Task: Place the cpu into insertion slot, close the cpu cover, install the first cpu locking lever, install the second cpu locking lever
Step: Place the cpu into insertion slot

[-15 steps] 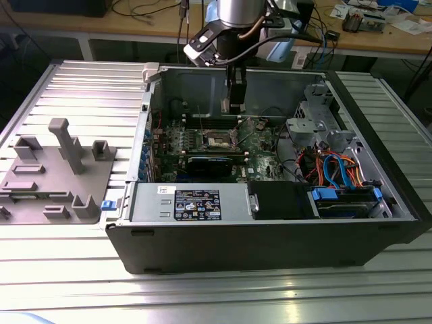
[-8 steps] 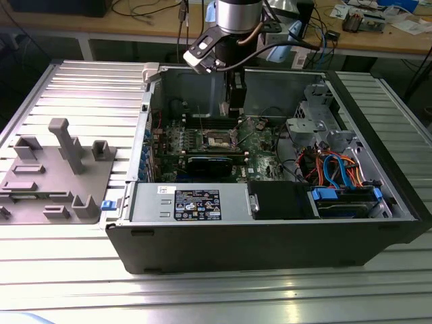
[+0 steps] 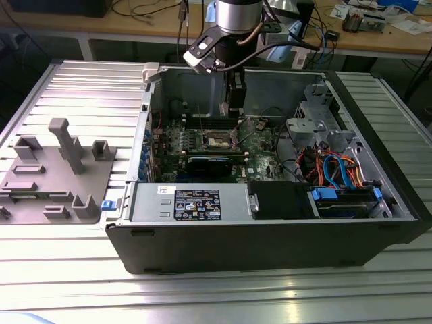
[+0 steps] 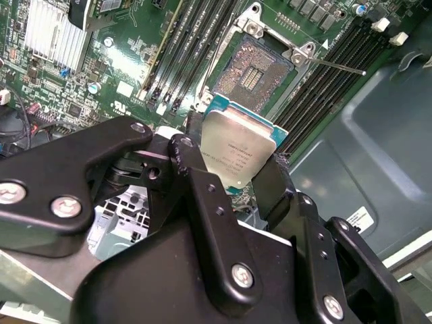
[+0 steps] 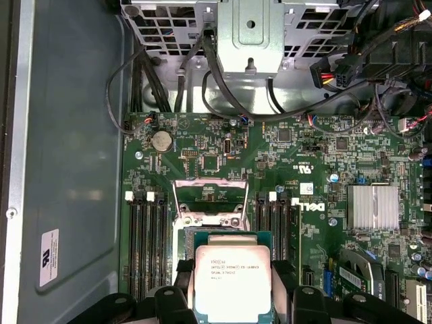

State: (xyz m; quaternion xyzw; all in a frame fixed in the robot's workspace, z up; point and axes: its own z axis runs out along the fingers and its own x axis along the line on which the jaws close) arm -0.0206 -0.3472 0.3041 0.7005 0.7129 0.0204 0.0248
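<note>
Cpu, a small flat square chip with a silver-grey metal top, sits clamped between the fingers of the black gripper. Just beyond the cpu lies the square insertion slot, its dark centre bare. The thin silvery cpu cover seems swung open, though that is hard to judge. Around them spreads the green motherboard, inside the open dark computer case.

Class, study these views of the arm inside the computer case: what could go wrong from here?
The gripper holds the cpu by its edges, not yet in the insertion slot; it might slip, or land skewed and damage the slot. The thin lever beside the slot could catch the cpu.
</note>
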